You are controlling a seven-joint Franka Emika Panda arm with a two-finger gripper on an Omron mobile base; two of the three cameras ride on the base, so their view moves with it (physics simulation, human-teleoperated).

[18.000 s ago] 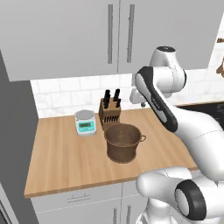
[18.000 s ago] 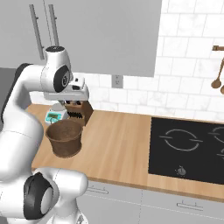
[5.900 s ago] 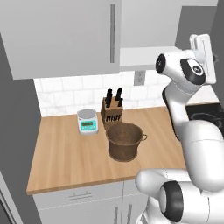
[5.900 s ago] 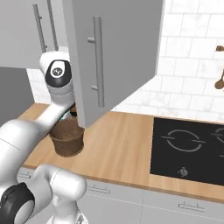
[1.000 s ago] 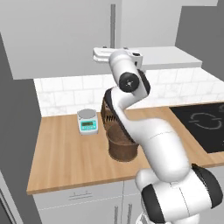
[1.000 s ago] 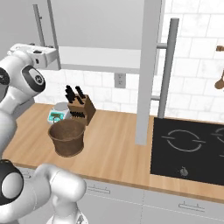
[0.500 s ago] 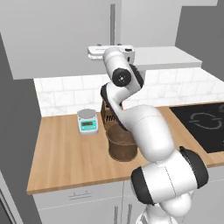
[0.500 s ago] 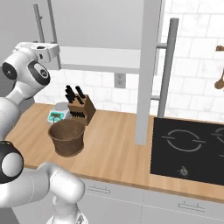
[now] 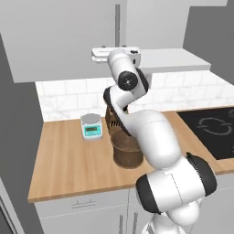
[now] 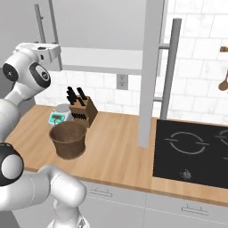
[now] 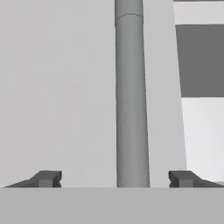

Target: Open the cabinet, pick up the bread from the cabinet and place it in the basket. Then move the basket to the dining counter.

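The cabinet (image 9: pixel 68 41) has its left door shut, with the long bar handle (image 9: pixel 117 23) upright on it. Its right door (image 10: pixel 149 67) is swung out wide, and the inside that shows is bare grey. My gripper (image 11: pixel 114 179) is open and raised to the left door's lower edge. In the hand view the bar handle (image 11: pixel 131 100) runs straight up between the two fingertips (image 11: pixel 48 178), which stand well apart from it. The hand (image 9: pixel 116 54) is white and level in front of the left door. The brown woven basket (image 10: pixel 68 139) stands on the worktop. The bread and the dining counter are out of view.
A knife block (image 10: pixel 82 109) and a small kitchen scale (image 9: pixel 91 128) stand behind the basket on the wooden worktop (image 10: pixel 120 151). A black hob (image 10: pixel 191 151) is set in to the right. The open door's handle (image 10: pixel 171 62) juts out over the worktop.
The hand has stayed almost still in front of the left door and the arm's upper joints have turned. The jaws have stayed wide apart.
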